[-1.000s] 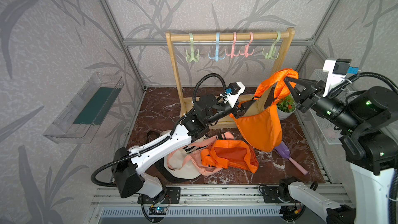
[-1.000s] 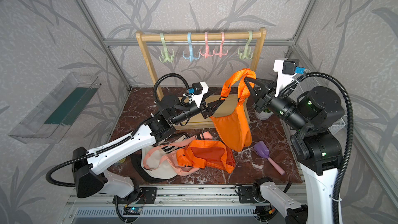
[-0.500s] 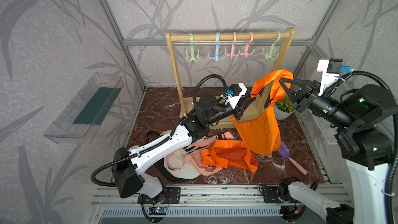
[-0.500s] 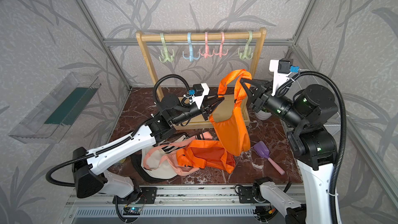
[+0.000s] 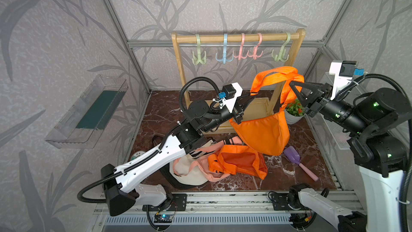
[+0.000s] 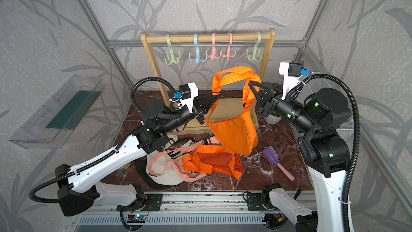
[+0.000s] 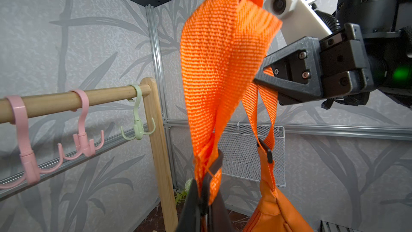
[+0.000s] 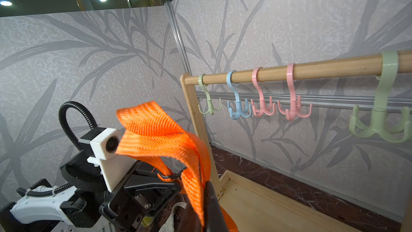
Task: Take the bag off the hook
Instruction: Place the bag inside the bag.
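The orange bag (image 5: 263,132) (image 6: 234,130) hangs in the air in front of the wooden rack, held by its strap (image 5: 276,73). My left gripper (image 5: 252,95) (image 7: 206,188) is shut on the strap's left end near the buckle. On the strap's other side, just above the bag body, my right gripper (image 5: 291,83) (image 8: 204,188) is also shut. The strap loop stands free between them, touching no hook. The nearest hook, a light green one (image 5: 281,54) (image 7: 138,128), hangs bare on the rod (image 5: 236,37), as do the other hooks.
On the marble floor lie a second orange bag (image 5: 238,161), a cream and pink bag (image 5: 189,168) and a purple scoop (image 5: 294,156). A potted plant (image 5: 294,108) stands by the rack's right post. A clear tray (image 5: 89,112) is on the left wall.
My left gripper has shut on the strap's left end. The left gripper and the bag have shifted a little to the left and up.
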### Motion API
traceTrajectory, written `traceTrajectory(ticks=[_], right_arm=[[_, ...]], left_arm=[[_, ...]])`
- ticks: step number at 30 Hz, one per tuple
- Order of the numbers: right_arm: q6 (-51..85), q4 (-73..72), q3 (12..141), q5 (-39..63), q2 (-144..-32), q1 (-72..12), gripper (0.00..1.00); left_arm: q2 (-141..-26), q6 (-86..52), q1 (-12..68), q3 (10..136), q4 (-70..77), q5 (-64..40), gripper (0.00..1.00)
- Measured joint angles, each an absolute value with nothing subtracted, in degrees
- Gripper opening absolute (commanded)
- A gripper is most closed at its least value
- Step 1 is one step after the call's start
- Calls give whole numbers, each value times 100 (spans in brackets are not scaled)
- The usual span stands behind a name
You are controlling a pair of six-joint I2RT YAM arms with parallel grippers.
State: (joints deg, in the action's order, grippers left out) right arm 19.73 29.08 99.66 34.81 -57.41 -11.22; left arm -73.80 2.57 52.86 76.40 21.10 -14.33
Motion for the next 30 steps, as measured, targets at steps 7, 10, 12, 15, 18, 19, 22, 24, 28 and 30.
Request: traceTrajectory(ticks=[7, 10, 12, 15, 18, 19, 22, 24, 28, 30], right_arm=[[1809, 3083, 10127, 3481, -5714, -1122, 7], [1791, 3142, 10151, 3485, -5690, -1122, 7], [1791, 3162, 10151, 3494, -5669, -1122, 7], [1791, 3173, 10151, 3503, -5647, -1122, 7], [1791, 3197, 10138, 3496, -5588, -1133, 7], [1791, 3201, 10119, 3496, -5564, -1140, 7], [1791, 3225, 10009, 3485, -5483, -1142, 7], [1789, 3264, 9922, 3483, -5398, -1144, 7], [1704, 3498, 9664, 3452, -5201, -1160, 7], [1645, 3660, 9568, 3389, -5124, -1166, 7]], left_arm=[[-6807, 305, 5352, 7669, 1529, -1120, 0], [-6643, 311, 5398, 7817, 1107, -982, 0], [-6578, 318, 5430, 7964, 808, -884, 0], [-6495, 333, 5478, 8217, 370, -773, 0], [-6453, 333, 5529, 8508, -14, -683, 0], [-6453, 331, 5555, 8628, -158, -661, 0], [-6458, 296, 5636, 8958, -530, -650, 0], [-6464, 248, 5695, 9177, -790, -663, 0], [-6508, 95, 5843, 9629, -1411, -711, 0], [-6547, -16, 5909, 9837, -1726, -718, 0]])
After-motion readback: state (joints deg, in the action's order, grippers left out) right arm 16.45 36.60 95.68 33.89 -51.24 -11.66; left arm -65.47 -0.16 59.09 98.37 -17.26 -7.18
